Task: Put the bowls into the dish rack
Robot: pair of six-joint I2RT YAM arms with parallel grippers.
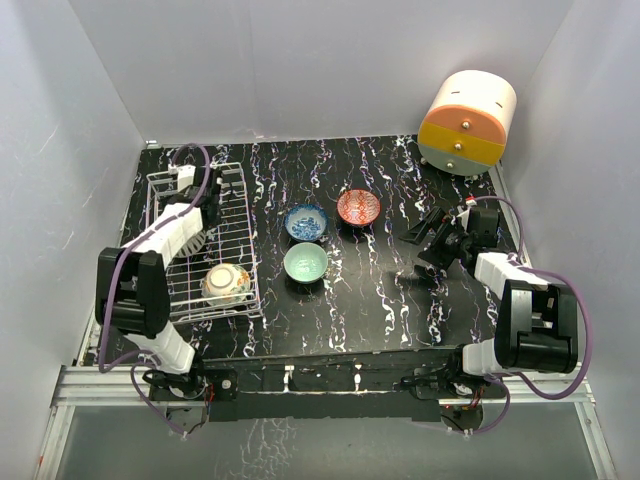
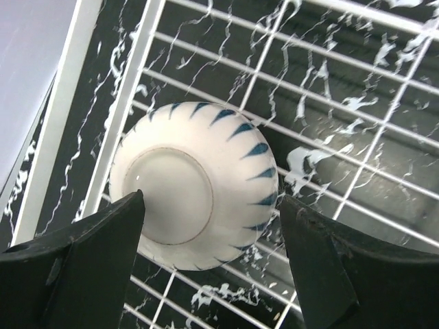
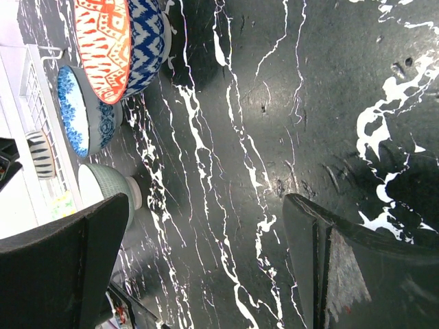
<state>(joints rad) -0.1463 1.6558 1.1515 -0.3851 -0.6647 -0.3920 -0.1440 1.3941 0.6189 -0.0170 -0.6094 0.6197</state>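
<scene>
Nearest the arm bases, the yellow bowl [image 1: 226, 283] lies overturned in the near end of the dish rack [image 1: 228, 212], on the left side of the desk [image 1: 380, 290]. A little farther along the rack, the left end effector [image 2: 211, 205] hangs over an overturned bowl [image 2: 199, 185] that lies foot-up on the wire floor, white with blue dashes round its outside (its inside is hidden, so I cannot say which colour it is). The fingers are spread wide to either side of this bowl. The left one looks to be at its edge and the right one is apart from it, so nothing is pinched.

So, as I judge it, two of the five bowls are loaded and three are left. These stand upright on the desk just right of the rack: the mint-green bowl [image 1: 305, 262] nearest, the blue-patterned bowl [image 1: 306, 222] just behind it, and the red-patterned bowl [image 1: 358, 207] beyond and to the right.

The right end effector [image 3: 206, 205] hovers low over bare desk well to the right of them, its fingers spread and holding nothing. At the far right corner stands the orange-and-cream drawer unit [image 1: 467, 122].
</scene>
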